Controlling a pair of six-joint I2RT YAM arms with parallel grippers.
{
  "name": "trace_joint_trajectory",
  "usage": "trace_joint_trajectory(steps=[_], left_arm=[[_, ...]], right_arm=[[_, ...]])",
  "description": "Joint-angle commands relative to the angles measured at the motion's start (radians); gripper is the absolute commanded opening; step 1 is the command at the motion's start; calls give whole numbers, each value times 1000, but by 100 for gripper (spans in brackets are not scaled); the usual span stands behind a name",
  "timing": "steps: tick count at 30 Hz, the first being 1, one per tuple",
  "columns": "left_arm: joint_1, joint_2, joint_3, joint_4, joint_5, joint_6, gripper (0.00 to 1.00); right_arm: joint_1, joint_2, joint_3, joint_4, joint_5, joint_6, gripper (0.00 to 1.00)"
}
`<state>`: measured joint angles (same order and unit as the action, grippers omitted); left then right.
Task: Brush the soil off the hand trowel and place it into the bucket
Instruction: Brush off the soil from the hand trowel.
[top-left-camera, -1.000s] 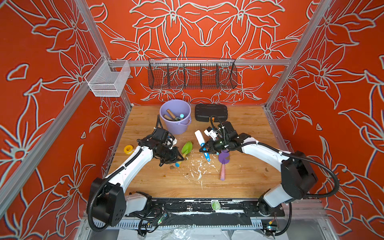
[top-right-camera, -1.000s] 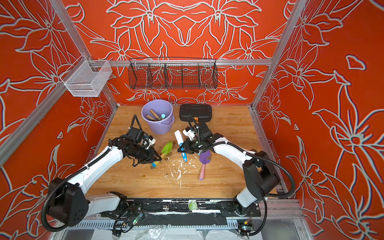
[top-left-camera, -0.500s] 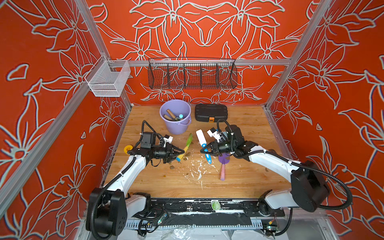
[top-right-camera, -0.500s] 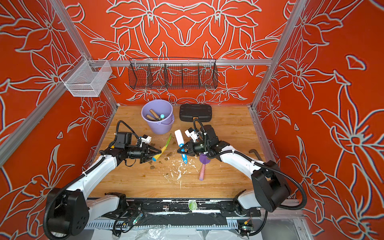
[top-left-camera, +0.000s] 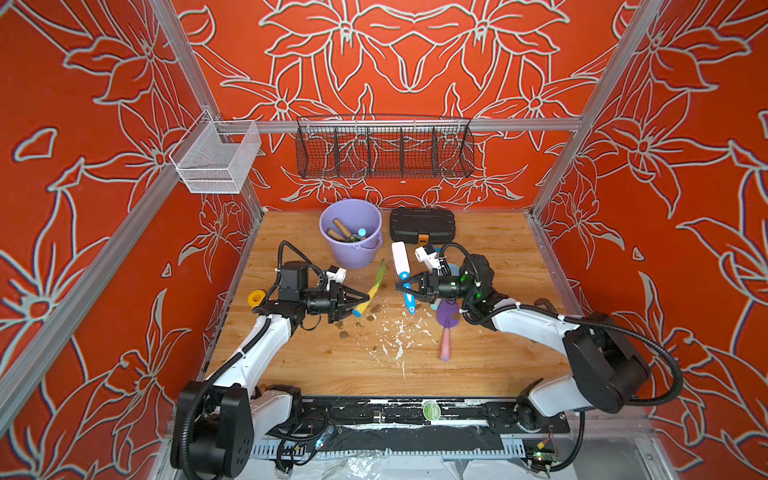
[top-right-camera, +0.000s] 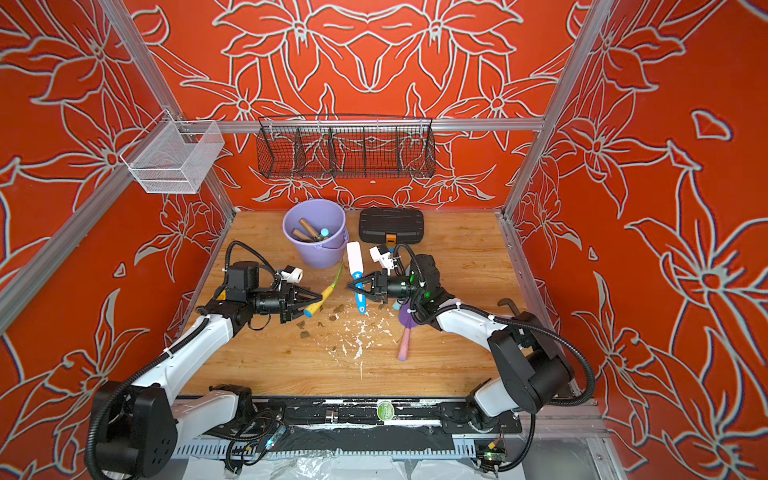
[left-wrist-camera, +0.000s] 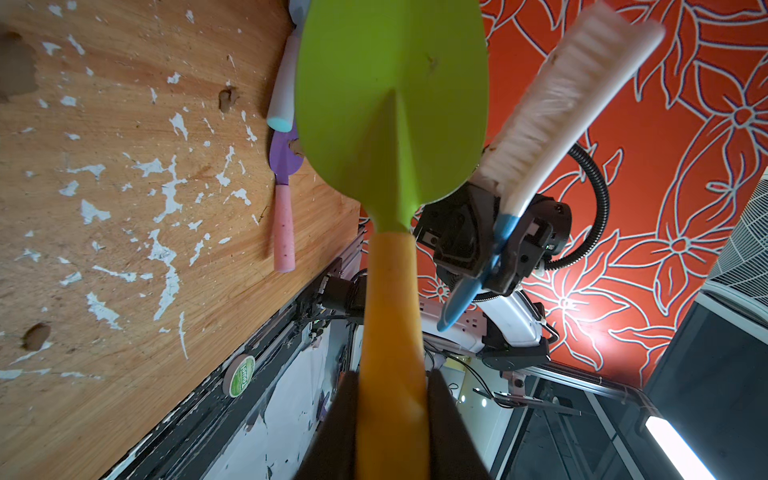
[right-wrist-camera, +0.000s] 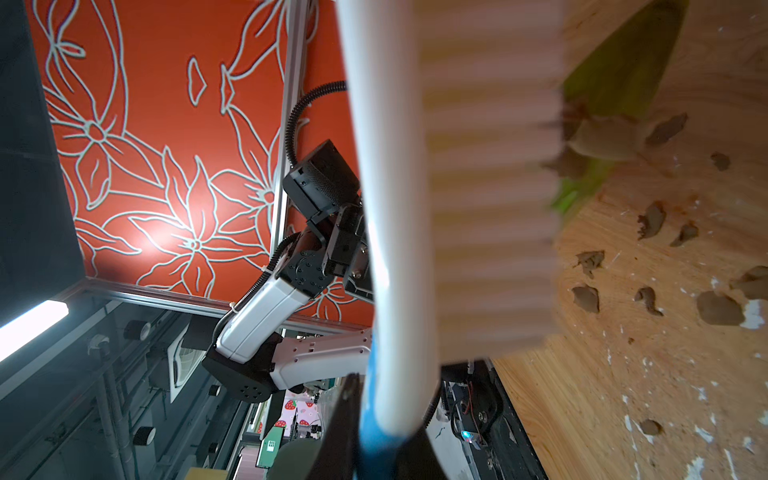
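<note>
My left gripper (top-left-camera: 362, 300) (top-right-camera: 316, 298) (left-wrist-camera: 392, 415) is shut on the yellow handle of the hand trowel (top-left-camera: 378, 275) (top-right-camera: 332, 289), held above the table. Its green blade (left-wrist-camera: 390, 104) (right-wrist-camera: 623, 75) stands on edge, pointing toward the bucket (top-left-camera: 353, 254) (top-right-camera: 320, 254). My right gripper (top-left-camera: 401, 286) (top-right-camera: 353, 286) (right-wrist-camera: 382, 436) is shut on the blue handle of a white brush (top-left-camera: 400, 258) (left-wrist-camera: 561, 95) (right-wrist-camera: 478, 166). Its bristles face the blade from close by. Brown soil (right-wrist-camera: 582, 129) clings to the blade there, and more soil clumps (top-left-camera: 376, 308) (right-wrist-camera: 586, 297) lie below on the table.
A purple trowel with a pink handle (top-left-camera: 445, 332) (left-wrist-camera: 283, 224) lies under my right arm. A black case (top-left-camera: 422, 225) stands beside the bucket, which holds several tool handles. A yellow tape roll (top-left-camera: 256, 298) sits at the left edge. White flecks (top-left-camera: 395, 336) mark the wood.
My left wrist has swung up and rolled, so the trowel blade went from flat to on edge, pointing at the bucket. The right arm has shifted the brush slightly.
</note>
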<state>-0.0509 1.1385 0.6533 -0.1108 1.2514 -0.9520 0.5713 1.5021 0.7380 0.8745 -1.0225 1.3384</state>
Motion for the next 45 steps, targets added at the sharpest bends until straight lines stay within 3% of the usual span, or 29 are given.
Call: trace_joint_trajectory(steps=[1,11,30,36,39,42,45], left_arm=[[8,-20,-1,31,33,-4,0],[16,-21,0,20,37,5,0],[48,-57,0,-37,64,31,0],[88,-72,11,-109,54,80,0],[94,-74,89,-278,-27,240,0],[79,-94,199,-482,-216,419,0],[20,-144,239,-518,-466,433,0]], right_arm=[[32,62,43,197,-22,104,0],[40,264,-28,531,37,254,0],[-26,418,-3,535,48,191,0],[-29,376,-5,519,34,192,0],[-27,309,-17,356,-9,135,0],[-21,222,-34,137,-22,40,0],[-19,110,-35,-148,15,-95,0]])
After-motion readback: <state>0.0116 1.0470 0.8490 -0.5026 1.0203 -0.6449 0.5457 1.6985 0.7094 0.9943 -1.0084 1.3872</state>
